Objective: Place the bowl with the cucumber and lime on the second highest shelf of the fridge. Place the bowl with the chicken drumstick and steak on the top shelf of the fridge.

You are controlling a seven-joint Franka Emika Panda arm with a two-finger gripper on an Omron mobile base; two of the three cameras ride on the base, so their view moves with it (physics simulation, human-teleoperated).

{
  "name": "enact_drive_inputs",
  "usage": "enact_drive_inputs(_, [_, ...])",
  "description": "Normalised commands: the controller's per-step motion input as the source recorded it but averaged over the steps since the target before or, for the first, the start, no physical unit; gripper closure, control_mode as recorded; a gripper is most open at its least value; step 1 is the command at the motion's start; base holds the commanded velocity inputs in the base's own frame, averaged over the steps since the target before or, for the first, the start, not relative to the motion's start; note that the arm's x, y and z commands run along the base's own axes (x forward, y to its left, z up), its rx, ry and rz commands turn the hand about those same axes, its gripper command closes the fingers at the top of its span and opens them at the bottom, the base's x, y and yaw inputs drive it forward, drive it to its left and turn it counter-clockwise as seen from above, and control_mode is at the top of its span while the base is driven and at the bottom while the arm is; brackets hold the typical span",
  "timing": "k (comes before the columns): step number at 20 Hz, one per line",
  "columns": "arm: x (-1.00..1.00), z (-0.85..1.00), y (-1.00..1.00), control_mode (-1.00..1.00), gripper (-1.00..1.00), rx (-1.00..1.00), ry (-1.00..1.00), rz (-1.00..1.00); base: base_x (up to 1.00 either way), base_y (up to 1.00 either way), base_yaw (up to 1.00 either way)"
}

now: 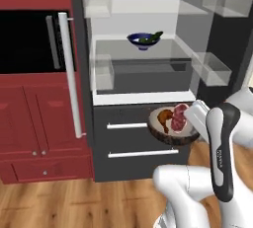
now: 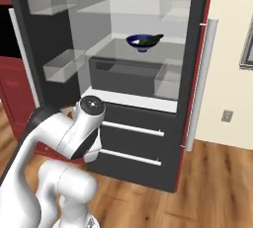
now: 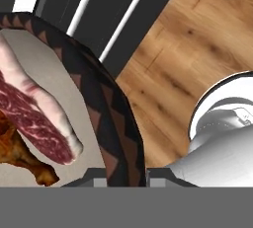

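The brown wooden bowl with a zigzag-patterned rim point(image 1: 174, 135) is held up in front of the dark grey lower drawers point(image 1: 141, 143) of the tall open fridge with its white interior point(image 1: 143, 19), the two-finger gripper point(image 3: 127, 180) being clamped shut on the bowl's rim at the right side; the orange-brown chicken drumstick point(image 1: 164, 119) and the pinkish-red marbled steak point(image 1: 180, 116) are seen lying inside, side by side; the small dark blue bowl point(image 1: 143, 41) with the slim dark green cucumber point(image 1: 154, 36) poking over its rim is seen resting on a clear glass shelf point(image 1: 168, 49) deeper in; the uppermost glass shelf point(image 2: 133, 8) is seen above it; a long silver bar handle point(image 1: 71, 74) is seen at left.
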Motion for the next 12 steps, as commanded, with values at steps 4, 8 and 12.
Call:
enact_drive_inputs(4, [0.00, 0.00, 0.00, 1.00, 1.00, 0.00, 0.00, 0.00, 0.95, 0.14, 0.00])
enact_drive_inputs(8, [0.00, 0.00, 0.00, 1.00, 1.00, 0.00, 0.00, 0.00, 0.96, 0.13, 0.00])
enact_drive_inputs(12, [0.00, 0.00, 0.00, 1.00, 1.00, 0.00, 0.00, 0.00, 0.82, 0.16, 0.00])
